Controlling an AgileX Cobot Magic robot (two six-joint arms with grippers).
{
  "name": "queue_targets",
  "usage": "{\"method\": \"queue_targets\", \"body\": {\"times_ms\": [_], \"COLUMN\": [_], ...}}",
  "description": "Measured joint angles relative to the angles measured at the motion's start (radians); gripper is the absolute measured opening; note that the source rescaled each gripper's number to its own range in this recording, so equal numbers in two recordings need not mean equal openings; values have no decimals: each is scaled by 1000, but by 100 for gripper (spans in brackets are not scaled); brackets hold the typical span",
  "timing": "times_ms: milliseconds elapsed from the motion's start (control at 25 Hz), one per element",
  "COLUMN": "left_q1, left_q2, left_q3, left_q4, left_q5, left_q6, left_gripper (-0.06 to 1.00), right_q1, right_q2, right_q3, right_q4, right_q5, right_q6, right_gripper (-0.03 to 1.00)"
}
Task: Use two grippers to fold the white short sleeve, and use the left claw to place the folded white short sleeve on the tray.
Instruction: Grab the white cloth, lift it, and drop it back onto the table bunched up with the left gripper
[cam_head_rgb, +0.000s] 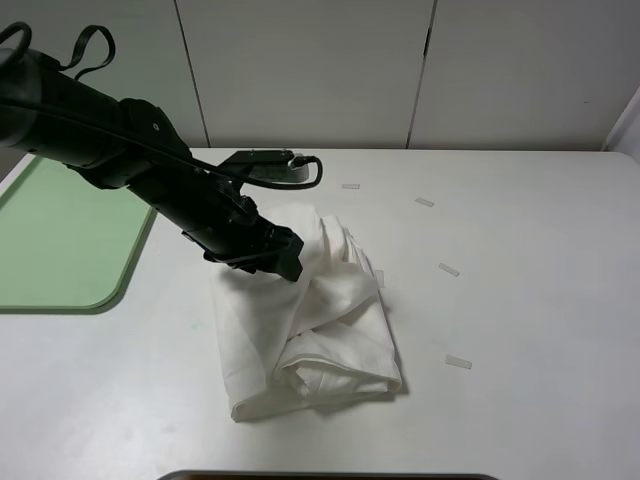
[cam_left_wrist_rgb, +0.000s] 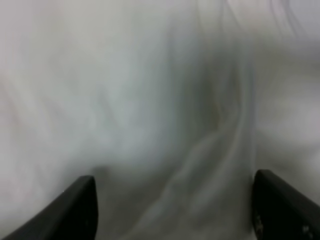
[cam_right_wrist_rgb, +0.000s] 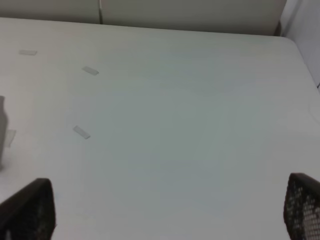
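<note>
One gripper, the left gripper (cam_head_rgb: 283, 262), presses spread jaws into the folded shirt (cam_head_rgb: 320, 330) beside the tray (cam_head_rgb: 60, 235), while the right gripper (cam_right_wrist_rgb: 170, 210) hangs agape, away from the shirt.

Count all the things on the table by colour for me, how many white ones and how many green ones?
White: 6, namely 1 shirt and 5 tape strips
Green: 1 tray
Total: 7
</note>
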Motion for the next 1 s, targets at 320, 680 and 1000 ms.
{"method": "queue_targets", "body": {"times_ms": [320, 680, 1000], "left_q1": [0, -17, -86], "left_q2": [0, 72, 76], "left_q3": [0, 0, -35], "left_q4": [8, -83, -196], "left_q5": [-33, 57, 142], "left_q6": [2, 100, 181], "left_gripper": [63, 63, 63], "right_q1": [0, 0, 0], "right_q2": [0, 0, 0], "right_q3": [0, 0, 0], "right_q4": [0, 0, 0], "right_q5": [0, 1, 1], "right_q6": [0, 0, 0], "right_gripper": [100, 100, 100]}}
